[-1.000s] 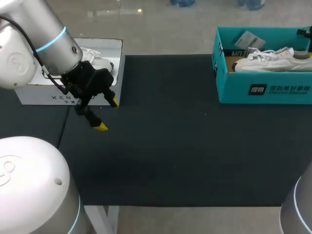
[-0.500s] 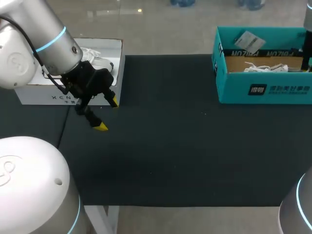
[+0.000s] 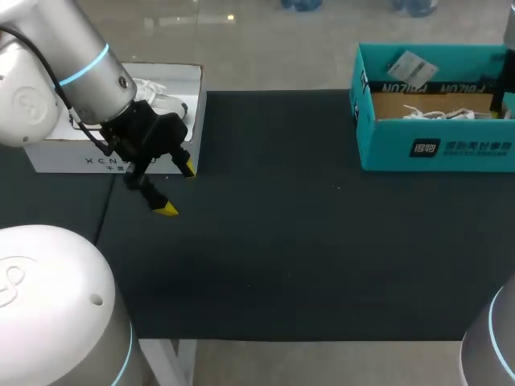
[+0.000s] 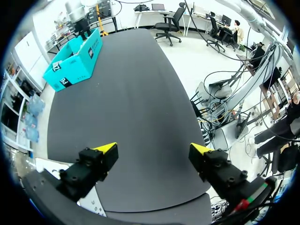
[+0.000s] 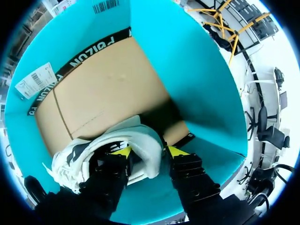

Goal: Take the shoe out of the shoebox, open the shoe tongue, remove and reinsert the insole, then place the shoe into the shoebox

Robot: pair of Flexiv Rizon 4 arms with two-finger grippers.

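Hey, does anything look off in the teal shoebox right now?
Nothing stands out: the white shoe sits inside the teal shoebox, being released by the right tool; a paper tag lies in a corner.

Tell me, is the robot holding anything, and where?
Its right hand is letting go of the white lace-up shoe at its rim, apparently at the heel end, inside the teal cardboard shoebox. The left hand holds nothing.
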